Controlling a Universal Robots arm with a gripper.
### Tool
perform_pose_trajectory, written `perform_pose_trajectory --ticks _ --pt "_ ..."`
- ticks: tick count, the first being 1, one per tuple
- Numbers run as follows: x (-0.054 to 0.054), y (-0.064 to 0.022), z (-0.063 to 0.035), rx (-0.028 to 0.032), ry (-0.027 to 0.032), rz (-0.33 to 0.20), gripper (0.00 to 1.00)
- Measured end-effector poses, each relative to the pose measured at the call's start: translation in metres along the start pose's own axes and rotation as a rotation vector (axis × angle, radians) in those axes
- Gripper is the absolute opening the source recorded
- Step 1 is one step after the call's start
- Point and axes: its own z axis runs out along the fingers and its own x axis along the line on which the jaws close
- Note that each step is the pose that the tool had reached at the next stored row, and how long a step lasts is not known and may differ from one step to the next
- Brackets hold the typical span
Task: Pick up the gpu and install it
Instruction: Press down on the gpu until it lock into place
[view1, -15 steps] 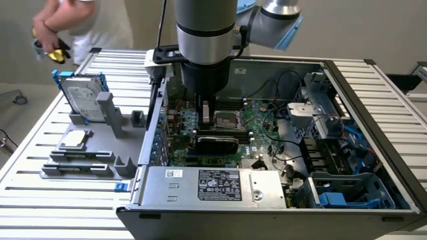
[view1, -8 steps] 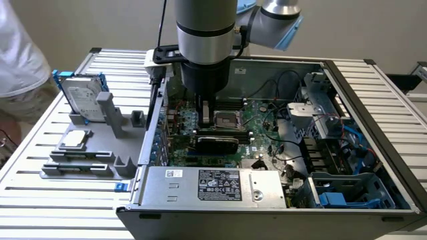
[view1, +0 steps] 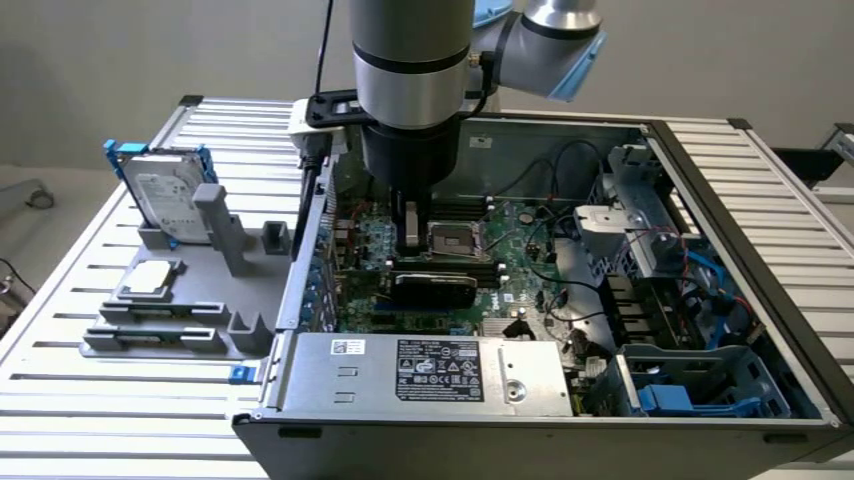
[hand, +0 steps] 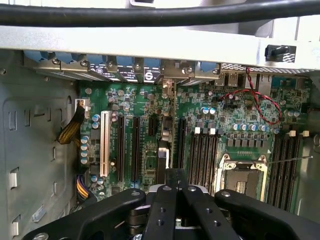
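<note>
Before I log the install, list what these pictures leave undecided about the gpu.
1. Exterior view: bottom edge and slot of the gpu, hidden by its own black shroud; seated or not, cannot tell.
2. Wrist view: the card shows only edge-on, so contact cannot be judged.
3. Exterior view: print on the power supply label, too small to read.

Robotics lab or test workshop: bare grey wall (view1: 134, 50), slatted aluminium counter (view1: 80, 400), industrial arm (view1: 411, 60), opened PC case (view1: 534, 440), grey parts jig (view1: 220, 235).

gpu (view1: 430, 285) inside case (view1: 727, 205); hard drive (view1: 167, 195) outside, exterior view's left
</note>
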Motion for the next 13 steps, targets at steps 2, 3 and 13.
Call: perform_pose_trajectory --ticks 2,3,13 --pt "0.000 0.0000 0.0000 -0.0006 0.0000 0.000 0.11" --pt "0.000 0.0001 0.0000 -0.0020 0.0001 0.000 0.11" --pt "-0.005 0.0044 0.0124 -0.0036 0.0007 0.000 0.11"
